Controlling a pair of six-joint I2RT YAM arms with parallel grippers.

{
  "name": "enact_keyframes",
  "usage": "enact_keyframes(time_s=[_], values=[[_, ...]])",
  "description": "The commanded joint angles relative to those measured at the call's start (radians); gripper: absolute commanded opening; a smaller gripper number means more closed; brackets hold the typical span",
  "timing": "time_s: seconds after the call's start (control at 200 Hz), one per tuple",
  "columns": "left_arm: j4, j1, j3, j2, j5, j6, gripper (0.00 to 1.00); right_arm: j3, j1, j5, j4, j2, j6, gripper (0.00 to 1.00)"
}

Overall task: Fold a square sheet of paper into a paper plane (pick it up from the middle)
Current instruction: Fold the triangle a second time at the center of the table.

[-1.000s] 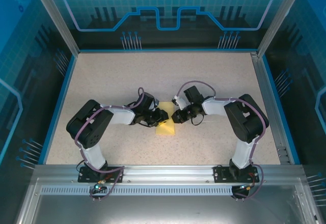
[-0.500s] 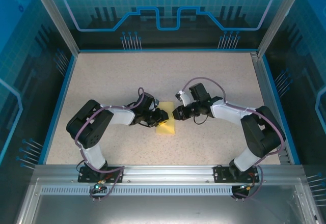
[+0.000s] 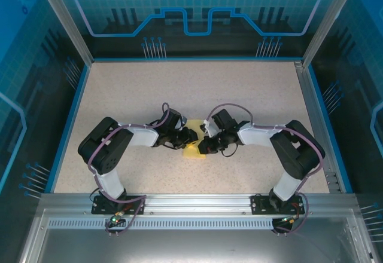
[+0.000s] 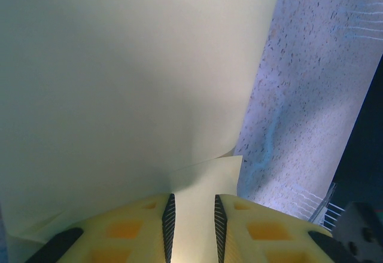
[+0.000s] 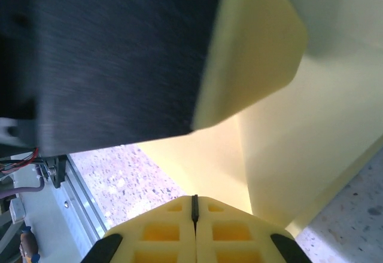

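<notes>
both arms reach inward, elbows bent, meeting mid-counter point(image 3: 119, 89). left tool point(image 4: 191, 227) sits at the folded pale-yellow paper point(image 4: 119, 78), narrow jaws parted; right tool point(image 5: 194, 212), jaws pressed together, rests just beside the paper's edge.

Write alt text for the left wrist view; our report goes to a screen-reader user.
A pale-yellow sheet of paper spreads across most of the picture, a strip of it running between the two yellow fingers of the left tool at the bottom edge. A speckled table shows at the right.
</notes>
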Motion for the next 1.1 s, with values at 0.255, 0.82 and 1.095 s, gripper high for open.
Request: enact_keyframes(time_s=[0.255,0.82,1.095], values=[[-0.060,-0.013,-0.018,0.027,-0.009,0.022,0.27,0.049,0.012,0.028,-0.046,0.016,0.037,0.07],[-0.064,-0.012,-0.025,0.027,-0.018,0.025,0.27,0.019,0.011,0.097,-0.092,0.083,0.030,0.08],[-0.066,-0.012,-0.028,0.029,-0.020,0.026,0.27,0.018,0.006,0.098,-0.107,0.098,0.024,0.09]])
